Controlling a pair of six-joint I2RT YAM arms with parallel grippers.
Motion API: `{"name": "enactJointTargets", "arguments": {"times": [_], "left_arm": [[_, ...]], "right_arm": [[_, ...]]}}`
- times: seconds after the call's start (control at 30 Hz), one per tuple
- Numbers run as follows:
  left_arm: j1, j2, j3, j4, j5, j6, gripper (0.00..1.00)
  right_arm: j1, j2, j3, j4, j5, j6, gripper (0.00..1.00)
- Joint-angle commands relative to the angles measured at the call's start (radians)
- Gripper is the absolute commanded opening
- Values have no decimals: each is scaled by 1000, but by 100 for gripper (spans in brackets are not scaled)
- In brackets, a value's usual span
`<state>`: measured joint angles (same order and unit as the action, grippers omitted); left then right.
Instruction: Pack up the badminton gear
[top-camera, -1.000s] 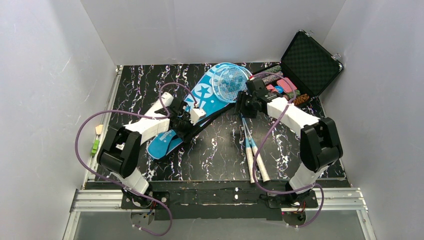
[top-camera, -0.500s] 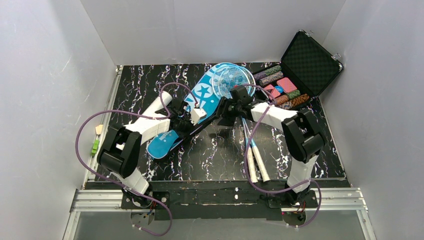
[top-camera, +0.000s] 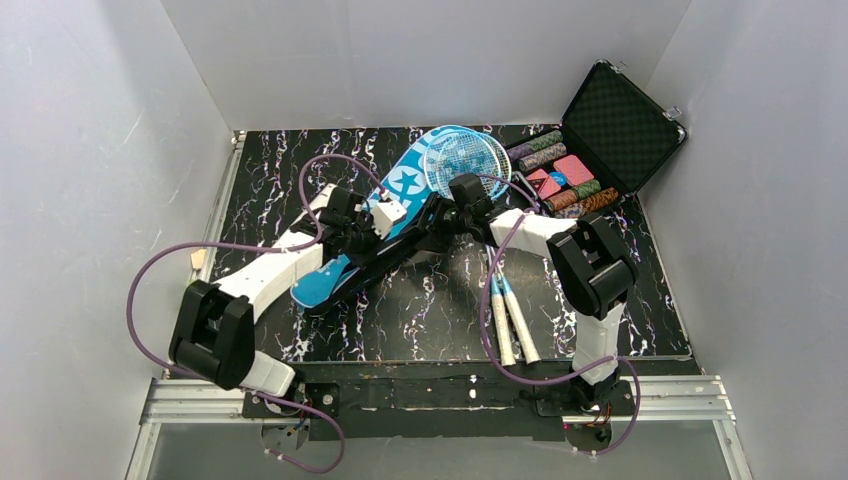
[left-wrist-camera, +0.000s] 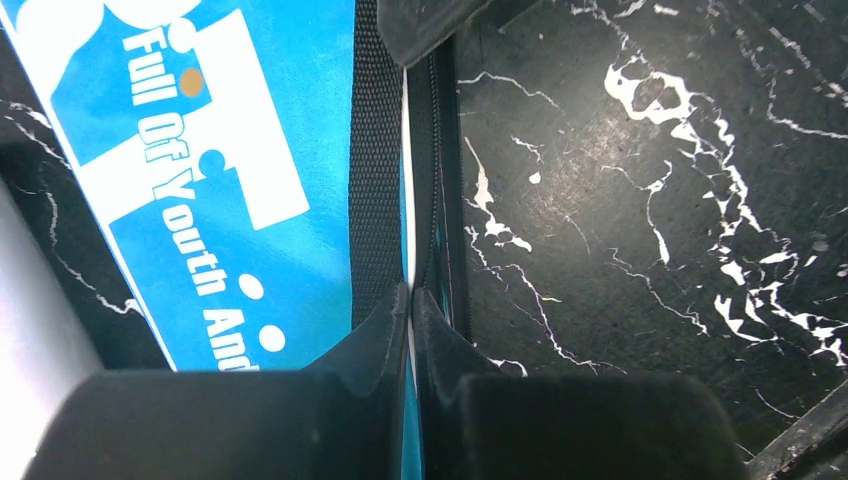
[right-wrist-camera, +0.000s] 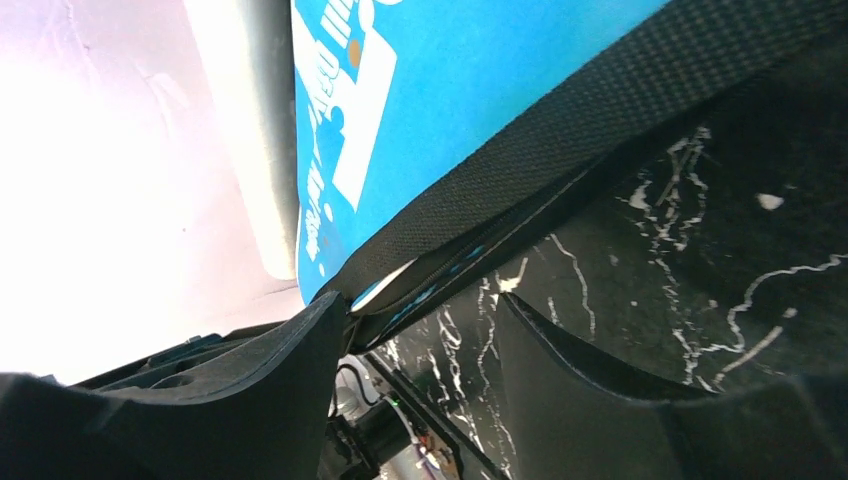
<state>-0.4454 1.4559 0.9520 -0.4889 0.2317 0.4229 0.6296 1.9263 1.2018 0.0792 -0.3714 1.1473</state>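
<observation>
The blue racket-shaped bag (top-camera: 405, 190) lies diagonally across the black marbled table, its black zip edge (left-wrist-camera: 380, 180) facing right. My left gripper (top-camera: 376, 238) (left-wrist-camera: 410, 296) is shut on that edge, with blue fabric pinched between the pads. My right gripper (top-camera: 434, 220) (right-wrist-camera: 420, 325) stands open farther up the same edge, its left finger (right-wrist-camera: 290, 380) touching the black trim (right-wrist-camera: 520, 190) of the bag (right-wrist-camera: 480, 70). Two light-blue rackets (top-camera: 463, 160) lie with their heads on the bag's wide end and their white handles (top-camera: 512, 322) pointing toward the near edge.
An open black hard case (top-camera: 612, 125) of coloured chips (top-camera: 562, 176) stands at the back right, close to the right arm. White walls enclose the table on three sides. A small beige item (top-camera: 197, 258) lies off the table's left edge.
My left gripper has closed on the bag's edge and the left arm has shifted slightly left. The right arm has swung left from the racket heads to the bag's edge, staying open.
</observation>
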Motion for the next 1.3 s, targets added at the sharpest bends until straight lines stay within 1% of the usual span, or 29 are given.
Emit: {"name": "enactJointTargets", "arguments": {"times": [0.0,0.27,0.37,0.43,0.6,0.63,0.77,0.8,0.83,0.87,0.93,1.03,1.13,1.27], "left_arm": [[-1,-67,29,-34,13,-17,0],[-2,-119,42,-104,32,-29,0],[-1,-154,55,-153,50,-36,0],[-1,-183,60,-186,62,-43,0],[-1,-239,60,-233,90,-52,0],[-1,-237,59,-243,98,-48,9],[-2,-246,53,-249,120,-48,75],[-3,-255,52,-242,128,-49,82],[-4,-266,55,-232,134,-52,92],[-6,-272,60,-225,142,-58,98],[-17,-281,77,-222,166,-50,98],[-54,-290,74,-207,135,-31,98],[-85,-290,43,-174,65,-4,98],[-122,-309,-38,-100,-79,76,98]], "right_arm": [[12,15,35,94,-36,65,65],[22,65,67,113,-15,125,65],[21,81,80,120,9,137,62],[21,95,96,126,16,149,58],[33,82,100,155,44,164,37],[39,74,102,154,46,158,32],[60,47,115,127,55,137,16],[67,38,118,116,60,132,13],[75,32,121,104,64,131,12],[83,25,124,94,72,128,11],[102,15,145,57,88,125,11],[130,12,198,-10,107,122,10],[156,16,260,-76,98,119,10],[186,-5,292,-117,91,119,10]]}}
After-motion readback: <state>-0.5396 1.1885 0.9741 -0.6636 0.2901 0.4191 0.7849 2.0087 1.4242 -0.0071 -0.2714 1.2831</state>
